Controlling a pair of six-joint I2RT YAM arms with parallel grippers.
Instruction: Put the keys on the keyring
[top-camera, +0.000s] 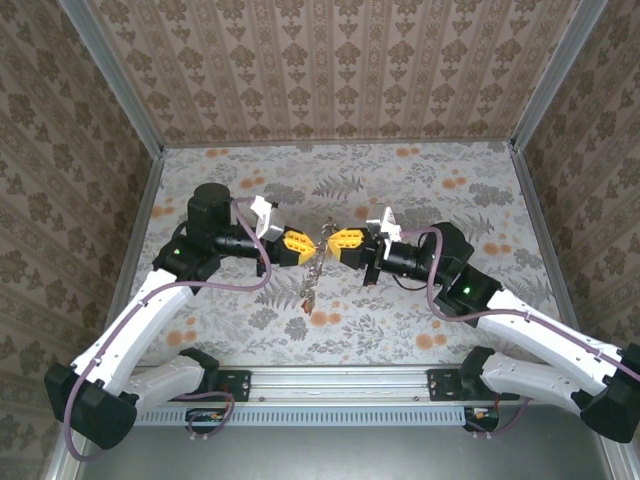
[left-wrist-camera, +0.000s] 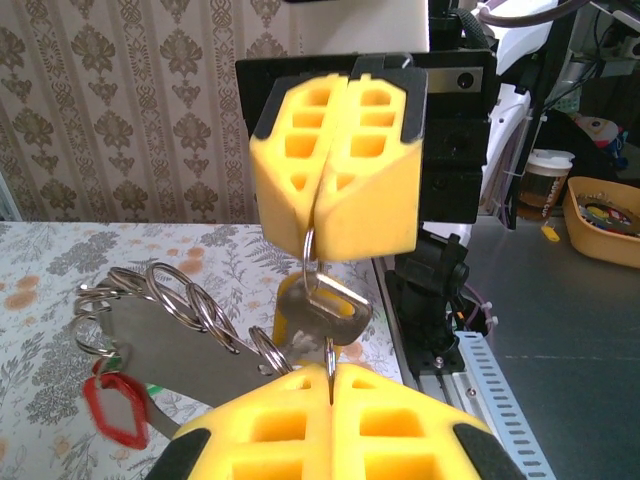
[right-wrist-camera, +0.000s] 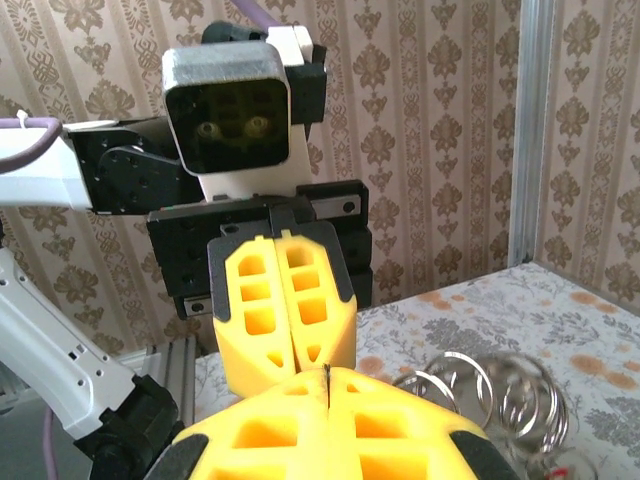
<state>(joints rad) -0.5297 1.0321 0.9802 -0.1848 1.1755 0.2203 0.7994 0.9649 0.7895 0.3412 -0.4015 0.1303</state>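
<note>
- The left hand (top-camera: 303, 246) and the right hand (top-camera: 337, 241) meet tip to tip above the middle of the desk (top-camera: 450, 200).
- The left hand is closed. In its wrist view, its yellow fingers (left-wrist-camera: 400, 425) pinch a thin grey wire of the keyring (left-wrist-camera: 309, 255).
- The right hand is closed too, and it pinches the same loop at the opposite end.
- The keyring is held in the air between the two hands. Its long axis goes from the hands toward the near edge, so it lies across the left-right line of the desk.
- One silver key (left-wrist-camera: 325, 312) sits on the loop in the gap between the hands and is tilted. I cannot tell which way its blade points.
- A chain (left-wrist-camera: 185, 295) of round links goes away from the loop to one side. A flat metal piece and a red tag (left-wrist-camera: 112, 405) are at its end.
- In the top view this bunch hangs below the hands, toward the near edge. I cannot tell if it touches the desk.
</note>
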